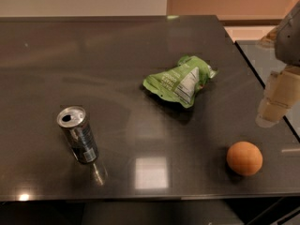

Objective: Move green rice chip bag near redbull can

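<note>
The green rice chip bag lies crumpled on the dark table, right of the middle, its white label panel facing up. The redbull can stands upright at the front left, well apart from the bag, its silver top open. My gripper hangs at the right edge of the view, above the table's right side, to the right of the bag and not touching it. Nothing shows in it.
An orange sits at the front right of the dark table, below my gripper. A second glass-like surface adjoins the table at the right. The table's front edge runs along the bottom.
</note>
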